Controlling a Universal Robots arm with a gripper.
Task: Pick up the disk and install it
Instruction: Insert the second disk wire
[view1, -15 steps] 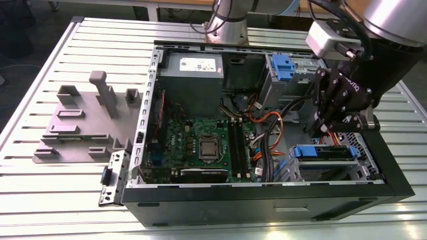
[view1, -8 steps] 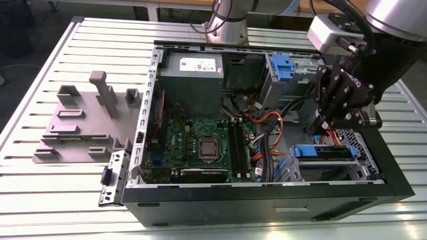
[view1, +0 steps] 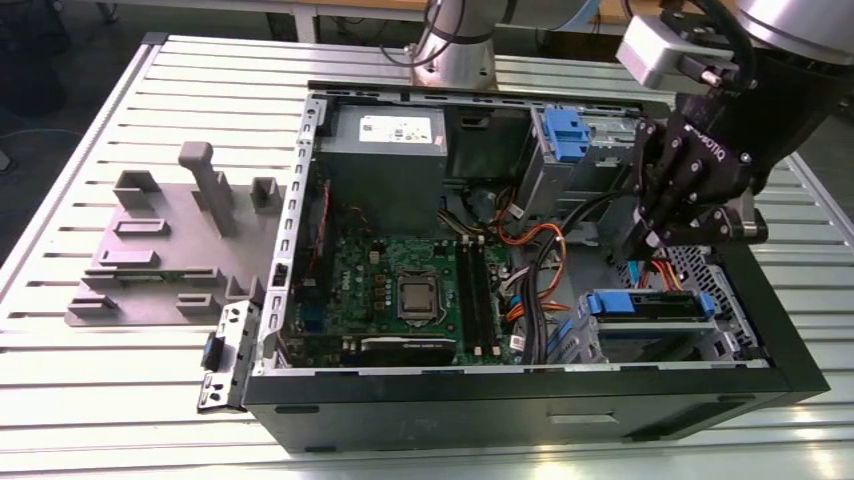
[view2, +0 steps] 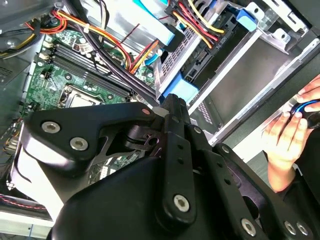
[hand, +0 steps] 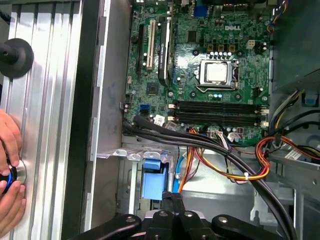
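Lying on its side on the slatted metal surface (view1: 80, 400), the open computer case (view1: 534, 400) likely sits this way so its bays can be reached from above. In the exterior view a grey holder (view1: 174, 240) with a green memory stick in it sits at nine o'clock and the green motherboard (view1: 400, 290) is at centre. At three o'clock the black tool (view1: 654, 245) hangs over the drive cage, fingers pressed together with nothing pinched, seemingly to press down rather than grip. Just beneath it, at four o'clock, the disk (view1: 647, 304) is seated in the cage. Only its blue plastic end and a dark strip show. A person's hand (hand: 10, 175) rests outside the case.
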